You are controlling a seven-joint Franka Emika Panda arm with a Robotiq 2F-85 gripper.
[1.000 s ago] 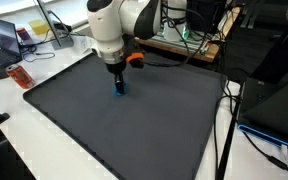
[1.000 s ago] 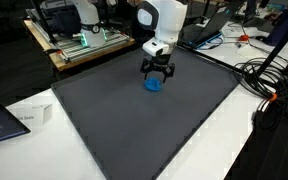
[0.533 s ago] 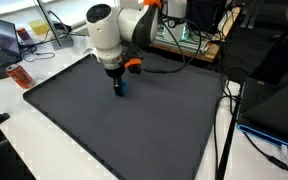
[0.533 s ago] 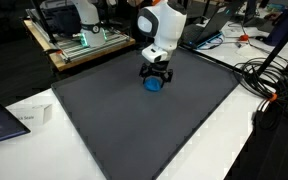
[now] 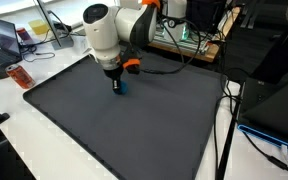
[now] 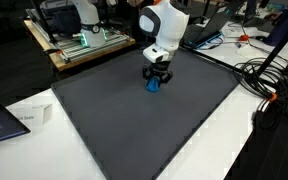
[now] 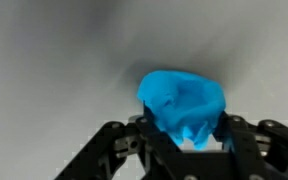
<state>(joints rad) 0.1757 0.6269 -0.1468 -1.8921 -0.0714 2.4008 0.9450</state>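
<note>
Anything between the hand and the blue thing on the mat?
Nothing visible. The hand is already down at the blue object, which sits between its fingers in the wrist view; they seem to press on both of its sides. Both exterior views show nothing else near it on the dark mat.

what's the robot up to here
A robot arm reaches straight down onto a dark grey mat. Its gripper is closed on a small blue object, pinched between the two fingers. In both exterior views the object looks to be resting on the mat, not lifted.
</note>
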